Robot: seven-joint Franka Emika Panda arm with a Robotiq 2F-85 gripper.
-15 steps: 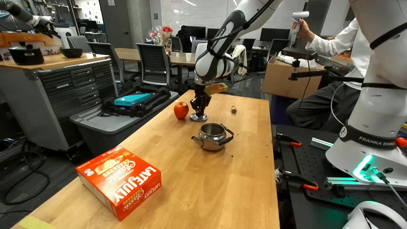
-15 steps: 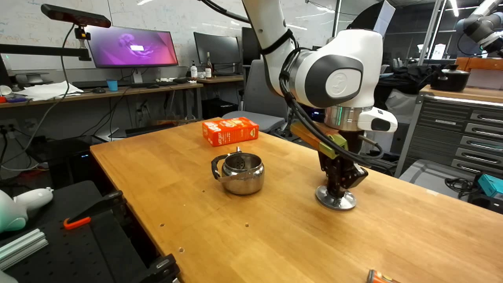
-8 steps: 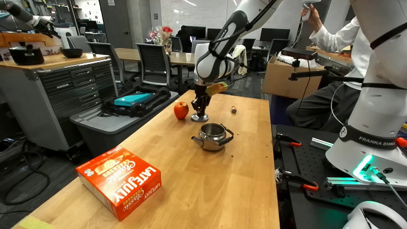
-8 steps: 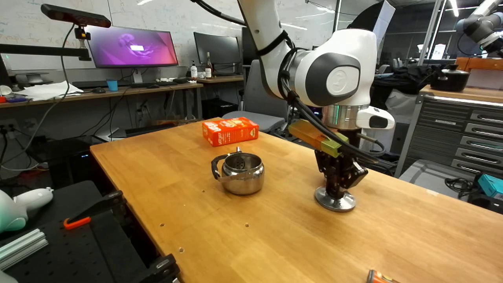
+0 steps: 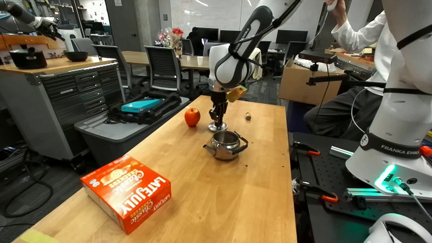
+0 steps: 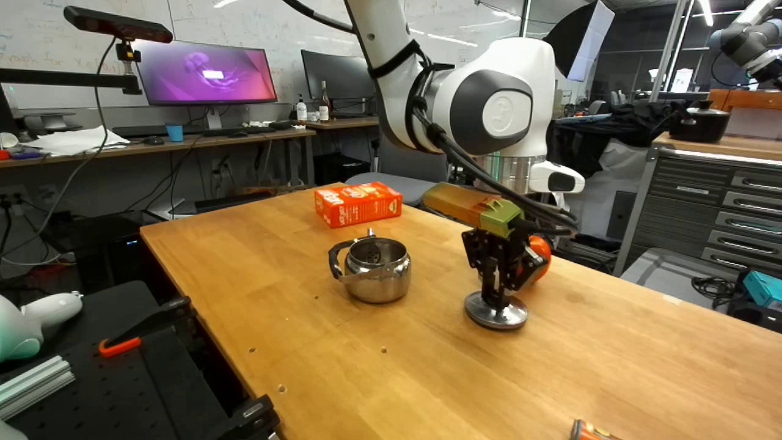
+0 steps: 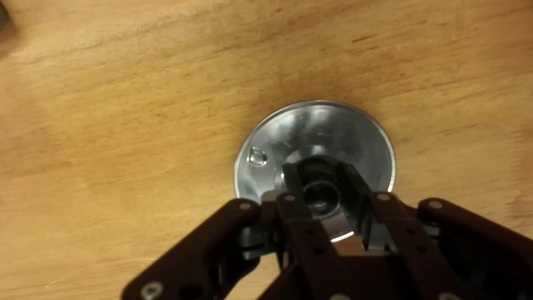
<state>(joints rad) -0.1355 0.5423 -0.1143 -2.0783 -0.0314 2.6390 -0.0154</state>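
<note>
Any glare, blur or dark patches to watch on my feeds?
Wrist view: white highlights on the metal lid, the tool dark and slightly soft; in both exterior views: bright glints on the teapot, light streaks on the whiteboard.

Round metal lid (image 7: 345, 125), one, seen from above against a grained wooden tabletop (image 7: 125, 125); it bears a bright rim, a small squarish mark toward the left edge and a black knob (image 7: 321, 199) with a ringed top. Dark gripper (image 7: 320, 173), one, fills the lower part, its two fingers (image 7: 295, 183) clasping the knob from either side. Dark object (image 7: 3, 18), one, is cut off at the upper left corner, kind unclear.
</note>
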